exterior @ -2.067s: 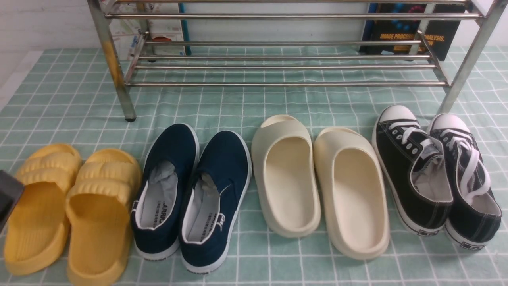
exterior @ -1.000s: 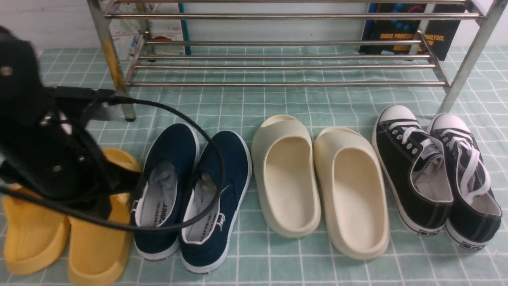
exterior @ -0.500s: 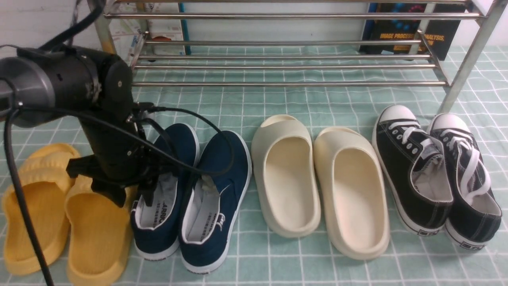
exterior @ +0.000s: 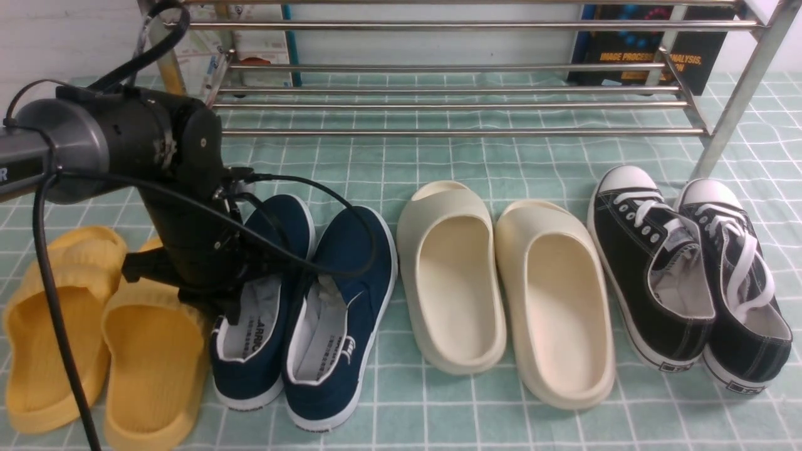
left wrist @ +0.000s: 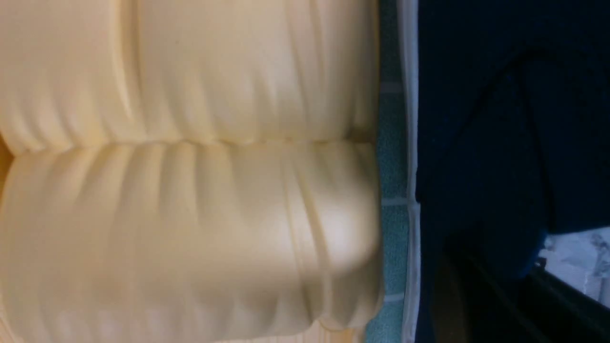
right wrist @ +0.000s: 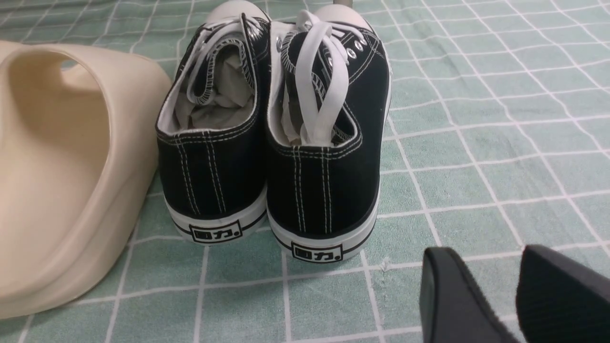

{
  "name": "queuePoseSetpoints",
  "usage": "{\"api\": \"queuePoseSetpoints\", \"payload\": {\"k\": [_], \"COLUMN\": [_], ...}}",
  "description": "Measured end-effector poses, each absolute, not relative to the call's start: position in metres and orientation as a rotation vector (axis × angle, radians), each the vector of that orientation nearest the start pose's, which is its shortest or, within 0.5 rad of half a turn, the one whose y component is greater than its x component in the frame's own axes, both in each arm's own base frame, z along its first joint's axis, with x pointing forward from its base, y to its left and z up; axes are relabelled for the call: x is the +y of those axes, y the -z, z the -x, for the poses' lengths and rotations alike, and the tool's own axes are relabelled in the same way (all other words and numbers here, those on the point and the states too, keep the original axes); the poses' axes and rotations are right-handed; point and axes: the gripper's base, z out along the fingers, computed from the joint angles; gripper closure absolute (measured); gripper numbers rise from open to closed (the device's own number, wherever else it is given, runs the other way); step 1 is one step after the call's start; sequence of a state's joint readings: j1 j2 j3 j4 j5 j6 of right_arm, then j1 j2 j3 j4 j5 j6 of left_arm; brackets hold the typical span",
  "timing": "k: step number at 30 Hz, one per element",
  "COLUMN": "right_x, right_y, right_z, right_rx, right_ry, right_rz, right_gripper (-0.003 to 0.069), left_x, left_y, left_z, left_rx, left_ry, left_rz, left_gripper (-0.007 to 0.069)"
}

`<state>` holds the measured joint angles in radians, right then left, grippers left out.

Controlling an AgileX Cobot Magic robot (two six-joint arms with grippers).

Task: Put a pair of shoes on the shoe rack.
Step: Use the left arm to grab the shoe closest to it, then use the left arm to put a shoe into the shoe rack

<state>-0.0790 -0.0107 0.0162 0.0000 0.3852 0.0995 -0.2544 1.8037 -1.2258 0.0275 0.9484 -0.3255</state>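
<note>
Black fingers [left wrist: 481, 305] of the left gripper [exterior: 216, 308] sit at the collar of the left navy shoe [exterior: 250, 369]. One tip lies over the grey-white lining. The other is hidden on the outer side, next to the yellow slides [exterior: 150, 369]. Whether the pads pinch the canvas wall or stand just off it cannot be told from these views. The position is judged deliberate: the collar wall is a thin, firm edge, and a pinch there would lift the shoe without crushing the toe.

The pair of shoes [exterior: 344, 275] stands on the checked tablecloth [exterior: 438, 401], side by side and touching, with toes toward the shoe rack [exterior: 463, 132]. It lies between the yellow slides and the cream slides [exterior: 451, 282]. Neither shoe is on the rack yet.

Materials:
- Navy uppers: matte woven canvas with a white rubber sole band and crumpled stuffing in the throat.
- Slides: moulded foam, smooth on the cream pair and ribbed on the yellow pair.
- Rack: shiny thin steel bars with open gaps. A sole probably needs to span several bars to sit level.

A loose cable [exterior: 351, 250] loops over the right navy shoe and could snag.

The right gripper [right wrist: 491, 257] hangs low on the heel side of the black lace-up sneakers [right wrist: 267, 157], fingers spread and empty.
</note>
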Motion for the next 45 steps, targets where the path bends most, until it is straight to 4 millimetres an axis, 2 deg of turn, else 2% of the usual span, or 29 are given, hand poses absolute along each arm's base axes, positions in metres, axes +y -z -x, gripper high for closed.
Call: {"api": "queuePoseSetpoints", "payload": {"k": [2,4,7,8,10,11,12,15,22,23,27,29,32,36,39,45], "right_x": [-0.004,-0.004,-0.004,-0.004,-0.004,-0.004,-0.004,-0.004,-0.004,-0.004,-0.004,-0.004,-0.004,-0.004,-0.004,-0.004], "right_y": [-0.174,-0.174,-0.174,-0.174,-0.174,-0.174,-0.174,-0.174,-0.174,-0.174,-0.174,-0.174,-0.174,-0.174,-0.174,-0.174], "right_z": [-0.052,-0.052,-0.052,-0.052,-0.052,-0.052,-0.052,-0.052,-0.052,-0.052,-0.052,-0.052,-0.052,-0.052,-0.052,-0.052], "right_rx": [1.867,1.867,1.867,1.867,1.867,1.867,1.867,1.867,1.867,1.867,1.867,1.867,1.867,1.867,1.867,1.867], "right_ry": [-0.014,-0.014,-0.014,-0.014,-0.014,-0.014,-0.014,-0.014,-0.014,-0.014,-0.014,-0.014,-0.014,-0.014,-0.014,-0.014], "right_rz": [-0.167,-0.167,-0.167,-0.167,-0.167,-0.167,-0.167,-0.167,-0.167,-0.167,-0.167,-0.167,-0.167,-0.167,-0.167,-0.167], "right_gripper": [0.0412,0.0412,0.0412,0.0412,0.0412,0.0412,0.0412,0.0412,0.0412,0.0412,0.0412,0.0412,0.0412,0.0412,0.0412,0.0412], "left_x": [-0.085,-0.085,-0.084,-0.084,-0.082,-0.082,-0.081,-0.082,-0.082,-0.078,-0.063,-0.058,-0.048,-0.049,-0.051,-0.053], "left_y": [-0.202,-0.214,-0.245,-0.247,-0.276,-0.277,-0.290,-0.300,-0.307,-0.309,-0.313,-0.313,-0.310,-0.303,-0.291,-0.287], "left_z": [-0.335,-0.334,-0.330,-0.330,-0.322,-0.322,-0.320,-0.321,-0.343,-0.356,-0.383,-0.391,-0.417,-0.437,-0.461,-0.487], "left_rx": [3.004,2.984,2.910,2.906,2.852,2.852,2.827,2.804,2.767,2.753,2.717,2.707,2.686,2.682,2.676,2.650], "left_ry": [0.023,0.035,0.072,0.074,0.088,0.089,0.101,0.115,0.145,0.187,0.258,0.271,0.289,0.291,0.289,0.290], "left_rz": [0.081,0.080,0.081,0.081,0.072,0.072,0.073,0.075,0.108,0.146,0.188,0.193,0.208,0.205,0.195,0.195], "left_gripper": [0.0601,0.0601,0.0601,0.0601,0.0601,0.0601,0.0601,0.0601,0.0601,0.0601,0.0601,0.0601,0.0601,0.0601,0.0601,0.0601]}}
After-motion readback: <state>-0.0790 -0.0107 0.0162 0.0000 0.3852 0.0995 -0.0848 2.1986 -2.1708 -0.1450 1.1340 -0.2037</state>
